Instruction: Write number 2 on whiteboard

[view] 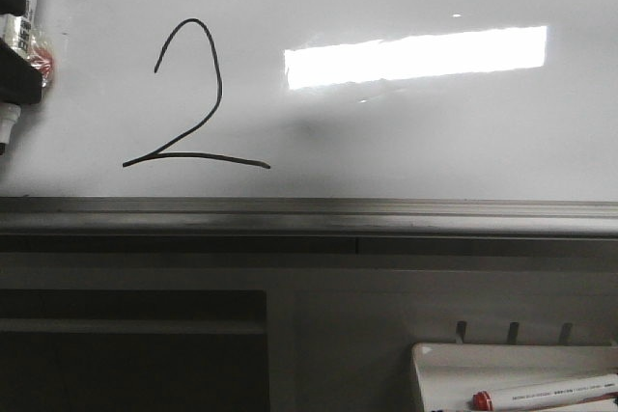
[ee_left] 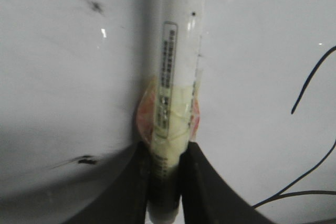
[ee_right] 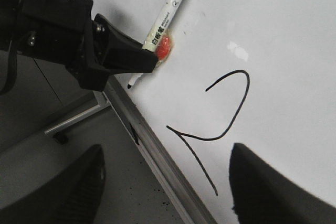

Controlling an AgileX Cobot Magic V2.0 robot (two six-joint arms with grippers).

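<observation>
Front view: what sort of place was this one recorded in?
Probably an office or lab writing station: a large glossy white whiteboard with a grey metal rail, a hand-drawn black number 2, and a small white tray holding a red-capped white marker.

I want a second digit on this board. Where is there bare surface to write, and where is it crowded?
Bare whiteboard lies right of the number 2, below the bright light reflection and above the grey rail. Left of the 2 is crowded: the left pincer holds a black marker there. The tray below holds a red-capped marker.
</observation>
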